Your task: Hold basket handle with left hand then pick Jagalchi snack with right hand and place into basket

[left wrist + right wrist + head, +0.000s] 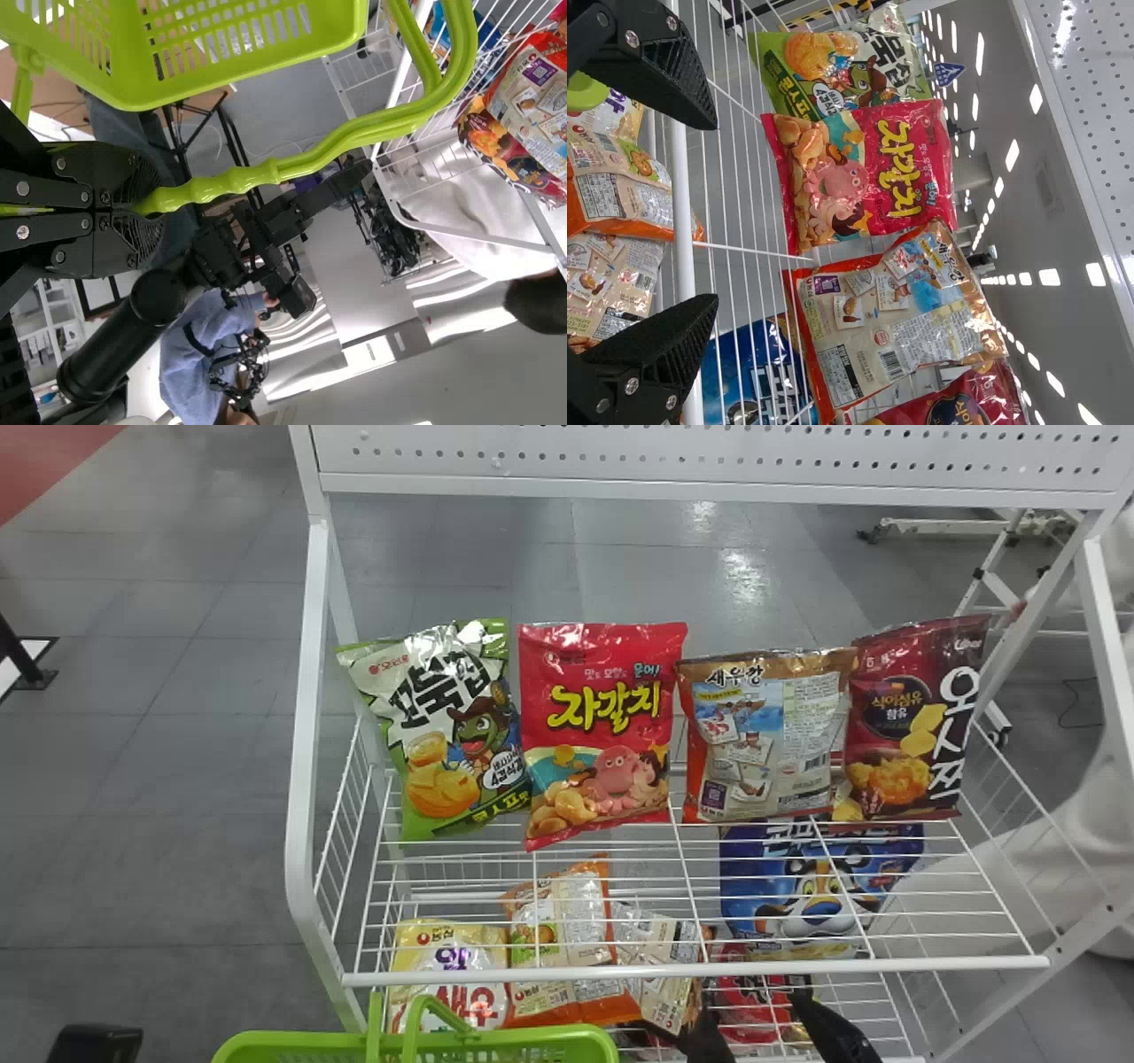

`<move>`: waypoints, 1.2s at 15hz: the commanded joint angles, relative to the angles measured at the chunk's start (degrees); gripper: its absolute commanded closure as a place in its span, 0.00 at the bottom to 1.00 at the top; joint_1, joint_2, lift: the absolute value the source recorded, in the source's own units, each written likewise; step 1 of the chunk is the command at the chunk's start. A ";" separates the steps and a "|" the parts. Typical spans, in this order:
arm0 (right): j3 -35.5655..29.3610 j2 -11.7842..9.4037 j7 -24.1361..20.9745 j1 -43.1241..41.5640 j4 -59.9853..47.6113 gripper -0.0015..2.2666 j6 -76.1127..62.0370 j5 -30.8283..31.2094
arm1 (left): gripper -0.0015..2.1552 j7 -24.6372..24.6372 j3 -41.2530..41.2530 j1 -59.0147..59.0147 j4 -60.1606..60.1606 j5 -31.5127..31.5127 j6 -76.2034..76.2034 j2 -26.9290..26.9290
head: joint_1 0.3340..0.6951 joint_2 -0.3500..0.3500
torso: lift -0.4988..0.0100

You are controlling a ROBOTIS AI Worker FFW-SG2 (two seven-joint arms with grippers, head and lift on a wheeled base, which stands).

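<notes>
At the bottom edge of the head view, my right gripper [767, 1029] is open, below and right of the red Jagalchi snack [602, 731], which stands on the upper wire shelf. In the right wrist view, the parted fingertips of my right gripper [706, 212] have nothing between them, and the Jagalchi bag [864, 173] is beyond them, apart. My left gripper [146, 208] is shut on the green basket handle [345, 133], beside the basket [248, 57]. A black part of my left arm [96, 1043] shows low at the left. The basket rim [523, 1036] is before the rack.
A green bag [452, 726] leans left of the Jagalchi; a brown bag [766, 735] and a dark red bag [917, 722] stand to its right. The white front rail [691, 971] runs above more snacks on the lower shelf. White posts flank the shelves.
</notes>
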 commanded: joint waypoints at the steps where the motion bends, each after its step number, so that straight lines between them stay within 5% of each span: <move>1: -0.17 0.05 -0.03 0.00 0.27 0.06 -0.01 -0.35 | 1.00 -0.57 -0.07 0.04 -0.01 -0.16 0.03 0.00 | 1.00 0.41 | 0.96; 11: -0.88 0.05 0.06 -1.76 1.23 0.06 0.17 -2.55 | 1.00 -0.57 0.19 0.22 -1.06 -0.95 2.31 -0.17 | 1.00 0.38 | 0.96; 18: -0.88 0.05 0.06 -10.55 -1.76 0.06 12.83 -2.37 | 1.00 -0.57 0.19 0.13 -1.15 -1.13 3.02 -0.44 | 1.00 0.40 | 0.96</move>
